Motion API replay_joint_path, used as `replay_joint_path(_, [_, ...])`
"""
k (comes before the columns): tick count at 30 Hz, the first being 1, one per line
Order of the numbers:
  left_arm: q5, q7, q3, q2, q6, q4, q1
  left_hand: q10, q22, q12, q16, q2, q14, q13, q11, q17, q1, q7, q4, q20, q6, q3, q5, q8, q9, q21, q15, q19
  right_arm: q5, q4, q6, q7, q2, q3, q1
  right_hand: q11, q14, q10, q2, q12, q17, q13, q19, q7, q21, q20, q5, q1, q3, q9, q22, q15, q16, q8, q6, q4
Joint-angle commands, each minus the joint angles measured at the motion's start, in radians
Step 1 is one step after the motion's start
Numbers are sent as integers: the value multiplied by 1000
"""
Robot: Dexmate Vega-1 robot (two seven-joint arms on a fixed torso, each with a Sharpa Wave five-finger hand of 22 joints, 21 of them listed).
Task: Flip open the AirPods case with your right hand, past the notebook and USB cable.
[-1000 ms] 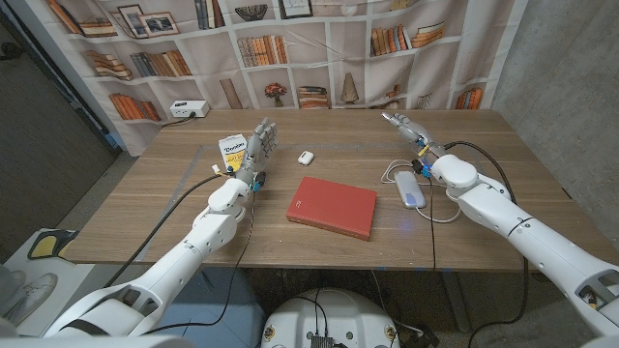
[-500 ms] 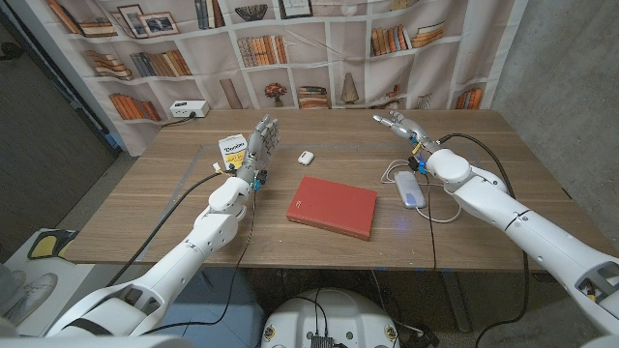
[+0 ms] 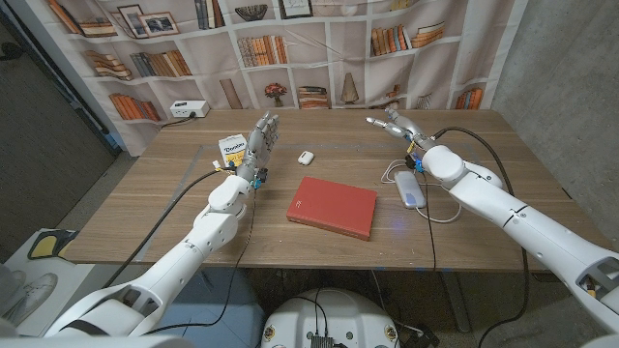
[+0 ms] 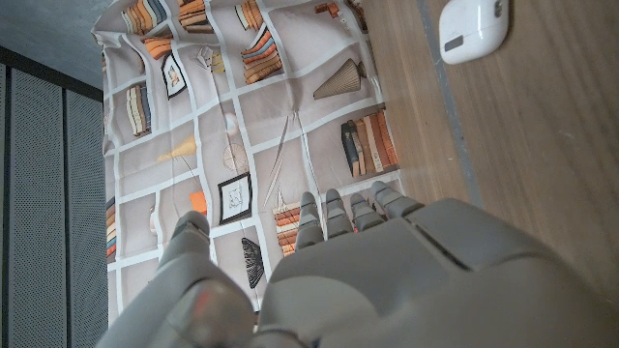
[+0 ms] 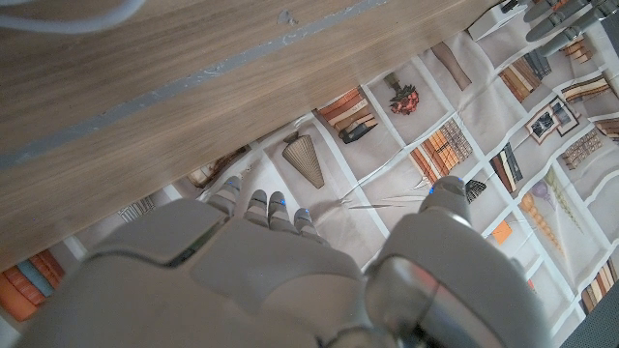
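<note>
The small white AirPods case (image 3: 306,157) lies closed on the wooden table (image 3: 174,208), beyond the red notebook (image 3: 333,206); it also appears as a white case (image 4: 472,28) in the left wrist view. My right hand (image 3: 395,125) hovers at the far right of the table, fingers spread and empty, well to the right of the case. A white USB cable with a pale power bank (image 3: 410,188) lies below that hand. My left hand (image 3: 259,143) stands upright with fingers apart, left of the case, holding nothing.
A yellow-and-white box (image 3: 232,152) stands just left of my left hand. A white power strip (image 3: 190,109) sits at the table's far left edge. A bookshelf-print curtain (image 3: 319,48) hangs behind the table.
My right hand has drifted left and slightly farther back over the table, toward the case. The left hand, case and notebook stay put.
</note>
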Motion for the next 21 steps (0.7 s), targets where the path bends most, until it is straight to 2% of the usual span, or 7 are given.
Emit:
replay_joint_path(1, [1, 20, -11, 26, 8, -72, 36, -5, 2, -3, 1, 8, -13, 1, -6, 2, 3, 3, 3, -6, -7, -5, 4, -3, 1, 2, -2, -2, -73, -48, -26, -3, -8, -24, 4, 20, -112, 3, -4, 7, 1, 3, 30, 48, 13, 8, -3, 25, 8, 3, 1, 16, 14, 5, -86, -4])
replay_joint_path(3, [-1, 19, -12, 28, 9, -75, 37, -6, 2, -3, 2, 9, -14, 1, -6, 2, 3, 2, 3, -6, -9, -5, 4, -4, 1, 3, -1, -2, -78, -50, -26, -1, -7, -24, 3, 13, -110, 5, -5, 8, 1, 3, 33, 49, 13, 12, -3, 27, 9, 3, 1, 10, 14, 6, -84, -4])
replay_joint_path(5, [3, 31, -15, 34, 15, -87, 43, -7, 2, -3, 2, 9, -15, 1, -5, 2, 3, 2, 3, -5, -11, -5, 4, -4, 1, 4, 0, -1, -100, -66, -43, -6, -10, -31, 4, -11, -100, 38, -7, 20, 1, 4, 36, 47, 11, 15, -4, 34, 10, 3, 1, -7, 17, 9, -80, -2])
replay_joint_path(7, [0, 31, -18, 36, 14, -91, 47, -7, 2, -3, 2, 10, -16, 1, -5, 2, 3, 1, 3, -3, -12, -5, 4, -4, 1, 4, 1, -1, -112, -75, -53, -5, -11, -34, 4, -15, -97, 45, -8, 23, 1, 5, 38, 46, 11, 15, -4, 36, 10, 3, 1, -13, 18, 10, -78, -2])
replay_joint_path(16, [17, 65, -33, 63, 11, -140, 81, -4, 2, -1, 6, 13, -16, 1, -5, 2, 5, -5, 2, -9, -4, -5, 4, -1, 1, 8, -3, 1, -140, -92, -53, -3, -8, -39, 4, -3, -63, 76, -12, 32, 1, 7, 59, 45, 15, 11, -5, 45, 11, 3, 0, -19, 29, 16, -62, 0])
replay_joint_path(19, [26, 84, -39, 73, 13, -158, 95, -6, 2, -1, 6, 13, -17, 1, -4, 2, 5, -6, 2, 0, -5, -6, 4, -1, 1, 7, -2, -1, -174, -104, -69, -8, -10, -49, 10, -2, -65, 76, -13, 32, 1, 7, 61, 46, 15, 10, -5, 46, 12, 3, 0, -18, 28, 17, -60, 0])
replay_joint_path(21, [39, 99, -43, 83, 17, -168, 103, -5, 2, 0, 6, 13, -18, 1, -4, 2, 5, -5, 2, 3, -4, -6, 4, -1, 1, 8, -2, -2, -194, -114, -79, -8, -10, -56, 14, -3, -65, 77, -13, 31, 1, 7, 65, 47, 16, -3, -5, 47, 12, 3, 0, -19, 27, 17, -58, 0])
